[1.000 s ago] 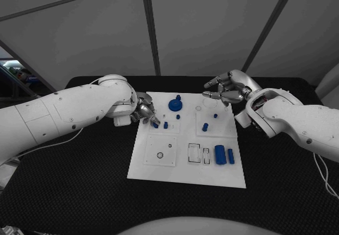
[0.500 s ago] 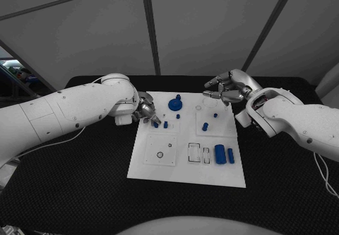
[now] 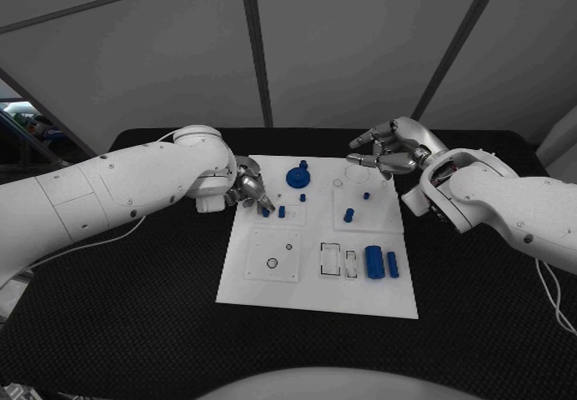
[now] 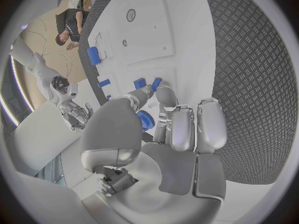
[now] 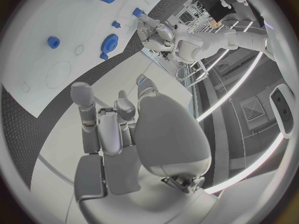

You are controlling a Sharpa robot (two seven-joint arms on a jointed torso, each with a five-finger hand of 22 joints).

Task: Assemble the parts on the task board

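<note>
The white task board (image 3: 318,287) lies in the middle of the black surface (image 3: 120,333), and the blue parts are spread over it: a round gear-like part (image 3: 297,177) near its far edge, two small pegs (image 3: 273,212) standing side by side in the far left panel, a small peg (image 3: 303,198) just behind them, a small peg (image 3: 367,197) and a slightly larger one (image 3: 348,216) in the far right panel, and a thick cylinder (image 3: 374,262) with a slimmer bar (image 3: 392,266) just beside it near the board's right edge. Outlined rectangular recesses (image 3: 338,260) sit next to the cylinder, and a small ring mark (image 3: 272,264) shows in the near left panel. The left robot hand (image 3: 247,193) has its fingertips down at the left peg of the pair; whether it pinches that peg cannot be told. The right robot hand (image 3: 385,154) hovers at the board's far right corner, fingers loosely curled and holding nothing.
</note>
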